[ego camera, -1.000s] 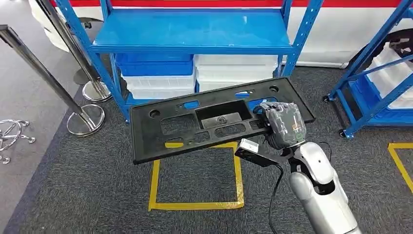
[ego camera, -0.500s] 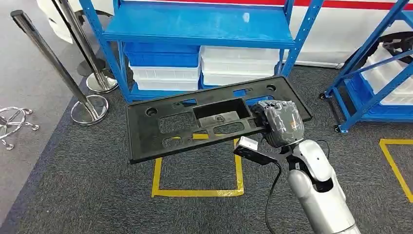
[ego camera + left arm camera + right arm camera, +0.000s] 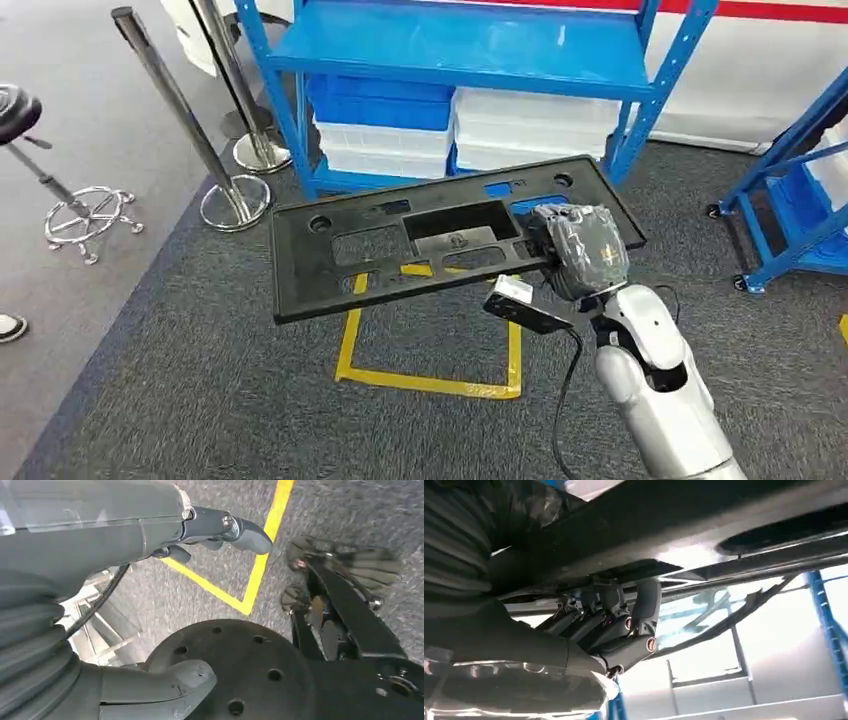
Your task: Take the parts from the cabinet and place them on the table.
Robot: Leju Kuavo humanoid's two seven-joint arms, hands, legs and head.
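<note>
In front of the blue cabinet (image 3: 450, 60), my right robot hand (image 3: 580, 250) grasping the black part (image 3: 400, 250) at its right end, part held level above the yellow floor marking (image 3: 430, 375), my left robot hand (image 3: 150, 535) released, fingers apart.

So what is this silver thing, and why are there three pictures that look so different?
The silver thing is a robot's arm. The robot stands on a black base with wheels and has two arms, each ending in a hand.

The head view comes from a camera high on its body, looking down. There its right hand holds a big flat black plastic part with holes in it, up in the air above grey carpet and a yellow taped square. Behind stands a blue shelf rack with blue and white bins under it.

The other two cameras sit at the wrists, the left one looking down, the right one up. The right wrist view sees the fingers hooked on the part from underneath. The left wrist view shows the left hand holding nothing, above the carpet.
</note>
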